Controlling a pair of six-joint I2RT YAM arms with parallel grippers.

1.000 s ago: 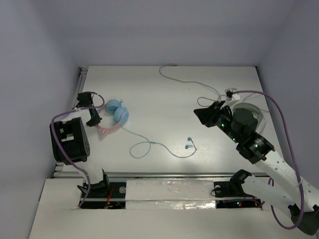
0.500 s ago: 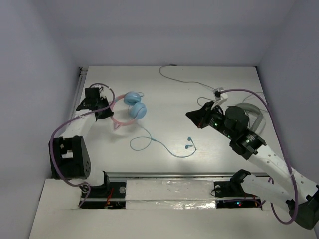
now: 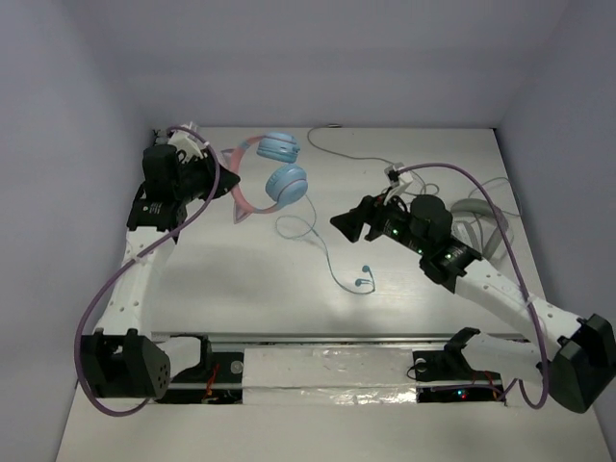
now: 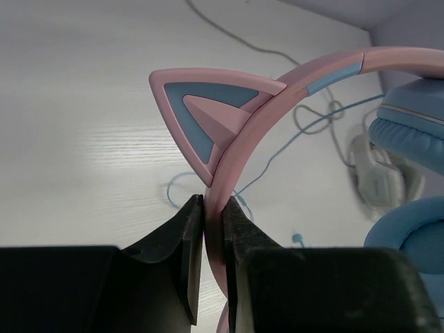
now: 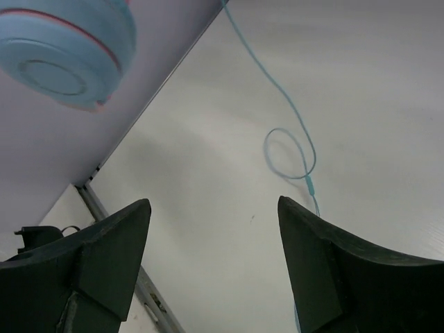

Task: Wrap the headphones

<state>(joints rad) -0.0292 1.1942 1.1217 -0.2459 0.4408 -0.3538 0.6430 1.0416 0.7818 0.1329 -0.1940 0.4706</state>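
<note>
Headphones point(image 3: 287, 183) hang over the far left part of the table point(image 3: 241, 289), held off its surface by the left gripper point(image 3: 225, 181). In the left wrist view its jaws are clamped together on the pink headband point(image 4: 298, 75), just below one pink and blue cat ear point(image 4: 201, 114), with the two light-blue ear cups point(image 4: 409, 128) to the right of the band. From above, the cups sit one beyond the other, the headband arcing toward the left arm. A thin pale-blue cable point(image 3: 325, 252) drops from the nearer cup, curls into a small loop and runs toward the near edge, ending in a pair of small blue earbuds lying on the table. The right gripper point(image 3: 340, 223) hovers near the middle of the table, just right of that cable, its jaws spread wide with nothing between them; its wrist view shows the cable's loop point(image 5: 290, 154) on the table beyond them. White-grey headphones point(image 3: 486, 214) lie at the far right, partly hidden behind the right arm, and a white cable point(image 3: 351, 157) trails along the far side.
</note>
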